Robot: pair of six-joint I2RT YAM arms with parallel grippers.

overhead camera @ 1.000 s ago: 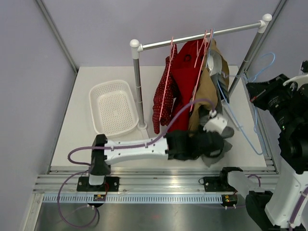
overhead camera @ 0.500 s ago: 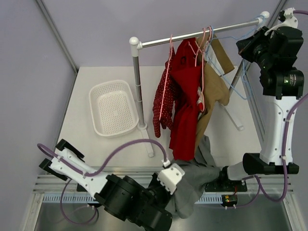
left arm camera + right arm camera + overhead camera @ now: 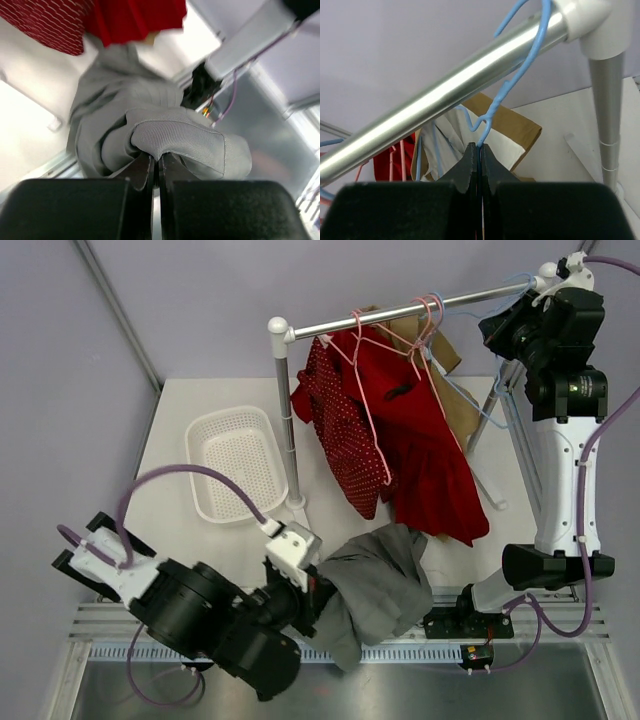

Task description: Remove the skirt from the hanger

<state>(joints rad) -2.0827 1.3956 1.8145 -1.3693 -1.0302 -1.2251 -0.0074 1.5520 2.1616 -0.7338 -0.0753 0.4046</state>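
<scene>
Grey skirt [image 3: 375, 590] is off the hanger and hanging bunched up from the left hand, above the near edge of the worktop [image 3: 170, 480] between the two arm bases. It hangs just below the hem of the red dress [image 3: 430, 460], and I can't tell if the two actually touch.

The left hand [image 3: 156, 162] has a fold of the skirt's ribbed edge pinched tight. From the left wrist view the fingers are pretty much closed, with only a sliver of fabric between them and the rest of the cloth draped out in front.

The right hand [image 3: 479, 149] is way up by the right end of the rail [image 3: 410, 312], fingers pressed together on the thin wire of the blue hanger [image 3: 512, 85] just under its hook. The hook is looped over the rail next to the white end cap.

The red dress and a red dotted garment [image 3: 335, 430] hang on pink hangers [image 3: 370, 430] on the same rail, swung out at an angle. A tan garment [image 3: 520, 130] hangs behind them. The white basket [image 3: 238, 465] is on the left side of the worktop, well apart from the skirt.
</scene>
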